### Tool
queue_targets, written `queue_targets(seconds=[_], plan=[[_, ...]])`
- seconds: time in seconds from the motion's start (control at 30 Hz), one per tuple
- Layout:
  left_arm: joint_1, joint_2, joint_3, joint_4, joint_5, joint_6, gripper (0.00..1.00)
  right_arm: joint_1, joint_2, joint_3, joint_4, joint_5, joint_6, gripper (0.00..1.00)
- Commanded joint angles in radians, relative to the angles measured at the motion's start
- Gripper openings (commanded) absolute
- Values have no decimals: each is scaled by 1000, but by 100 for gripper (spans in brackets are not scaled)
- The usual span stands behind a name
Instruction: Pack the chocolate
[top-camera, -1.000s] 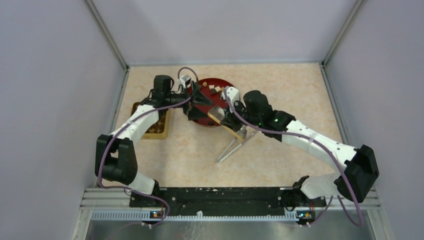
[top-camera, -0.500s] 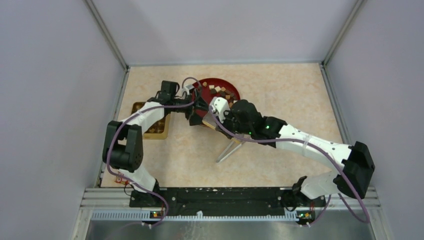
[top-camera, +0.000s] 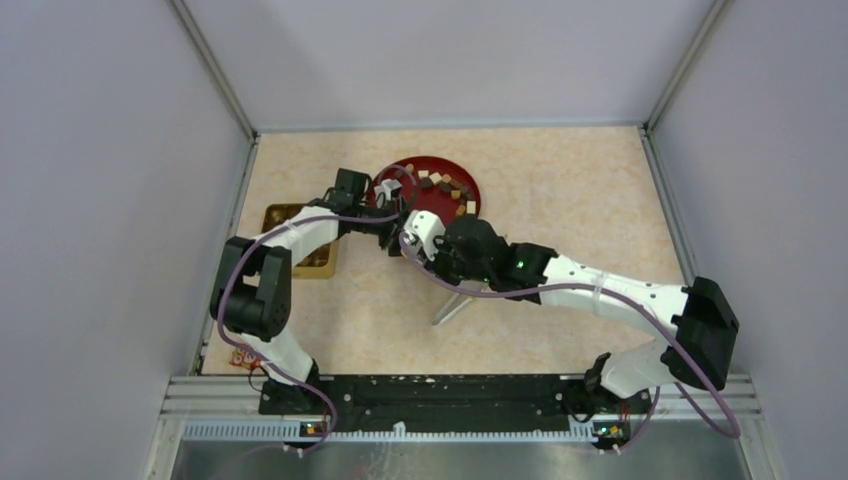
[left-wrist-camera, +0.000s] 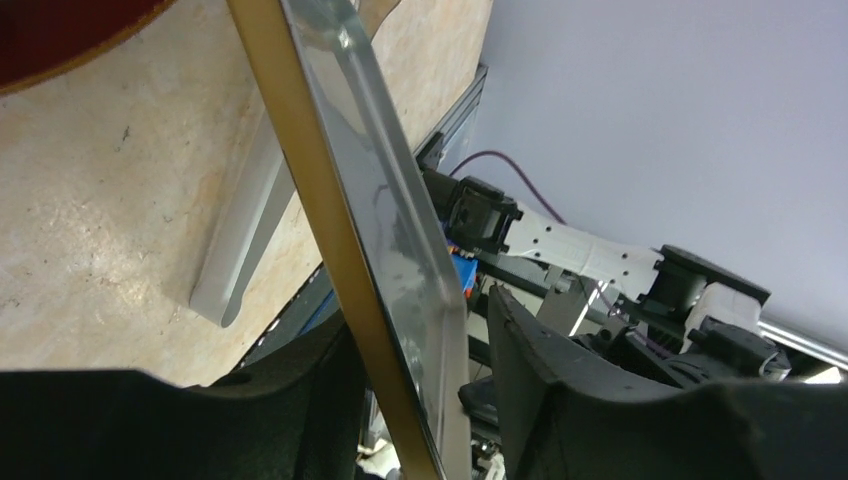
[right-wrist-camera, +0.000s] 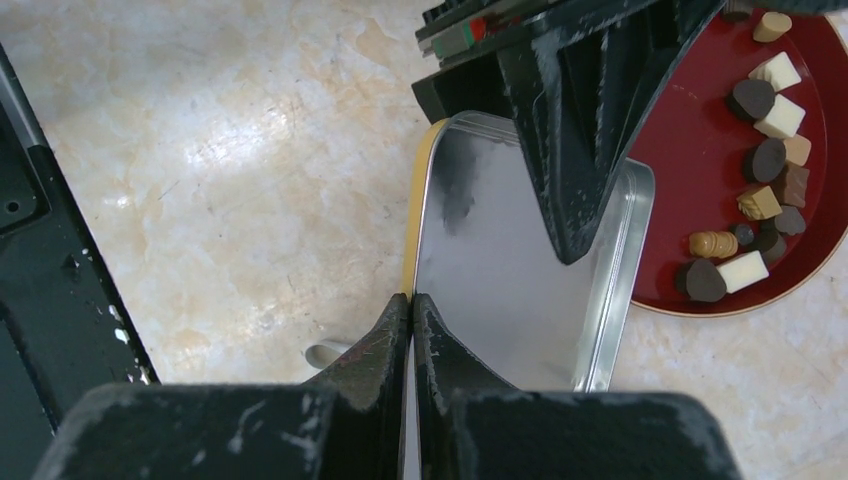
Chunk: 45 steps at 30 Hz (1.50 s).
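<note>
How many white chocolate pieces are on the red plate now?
3 in the right wrist view: two white pieces toward the red plate's upper right, one near its lower rim. The left gripper may hide more.

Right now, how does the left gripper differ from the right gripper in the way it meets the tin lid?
The right gripper pinches the yellow rim of the tin lid with its jaws pressed shut; the left gripper only straddles the lid, with a gap showing beside one finger. The left gripper stands at the lid's end nearer the red plate; the right gripper partway along the lid's long side. Both are black and meet the same lid.
</note>
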Motion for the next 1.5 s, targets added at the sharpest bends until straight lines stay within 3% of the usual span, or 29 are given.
queue_targets(seconds=[0.0,0.2,0.33,0.4,0.57,0.7,0.9,1.0,1.2,1.47], plan=[[-29,6,-35,-10,15,49,47,32,15,35,37,13,-15,0],[-28,16,-24,-26,4,80,34,44,32,44,23,36,-13,0],[-30,15,44,-89,-3,138,12,47,36,59,8,81,-3,3],[-29,14,76,-123,-16,174,0,46,30,63,5,102,3,20],[-27,17,142,-191,-41,229,0,47,10,68,9,157,37,61],[-20,6,263,-330,-140,337,0,47,-48,73,31,243,71,74],[-9,-49,524,-601,-557,523,0,47,-211,50,135,463,52,74],[-5,-94,601,-657,-763,565,0,47,-313,-9,240,551,-3,74],[-3,-194,625,-666,-1180,611,0,46,-412,-91,356,583,-1,74],[-4,-328,549,-682,-1782,630,0,41,-336,-126,331,620,12,75]])
